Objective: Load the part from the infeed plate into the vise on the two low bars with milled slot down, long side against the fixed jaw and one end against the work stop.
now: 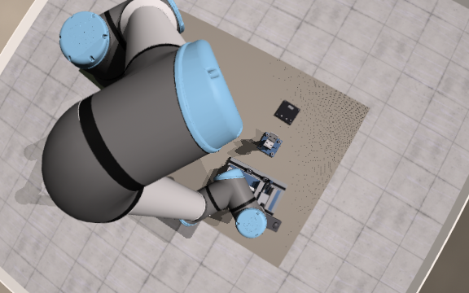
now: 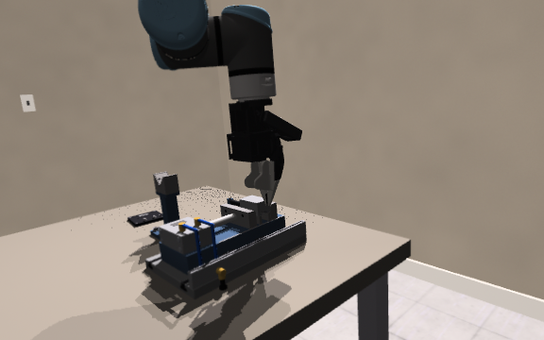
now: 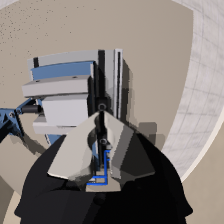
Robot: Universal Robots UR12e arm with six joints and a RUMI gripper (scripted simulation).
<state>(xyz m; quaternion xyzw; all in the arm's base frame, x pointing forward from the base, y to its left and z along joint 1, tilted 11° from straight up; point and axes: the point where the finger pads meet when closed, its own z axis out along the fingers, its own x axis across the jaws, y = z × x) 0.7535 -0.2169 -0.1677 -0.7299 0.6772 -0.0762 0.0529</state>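
Note:
The part (image 2: 252, 200) (image 3: 66, 111), a pale block with a plain top face, lies between the open jaws of the vise (image 2: 248, 239) (image 3: 65, 70). Its long side is at the fixed jaw (image 3: 55, 87); a tiny gap cannot be ruled out. Its left end in the wrist view is at the dark work stop (image 3: 32, 108), touching or nearly so. The moving jaw (image 2: 238, 215) (image 3: 42, 125) is on its other side. No slot shows on top; the underside and bars are hidden. My gripper (image 2: 268, 206) (image 3: 102, 112) is shut and empty, tips beside the part's other end; contact is unclear.
The V-block (image 1: 269, 143) (image 2: 165, 183) stands on a post beside the vise, with no part in it. The black infeed plate (image 1: 287, 115) (image 2: 144, 216) lies beyond it, without the part. The air cylinder (image 2: 184, 241) has blue hoses (image 2: 213, 236) (image 3: 106, 172) near my jaws.

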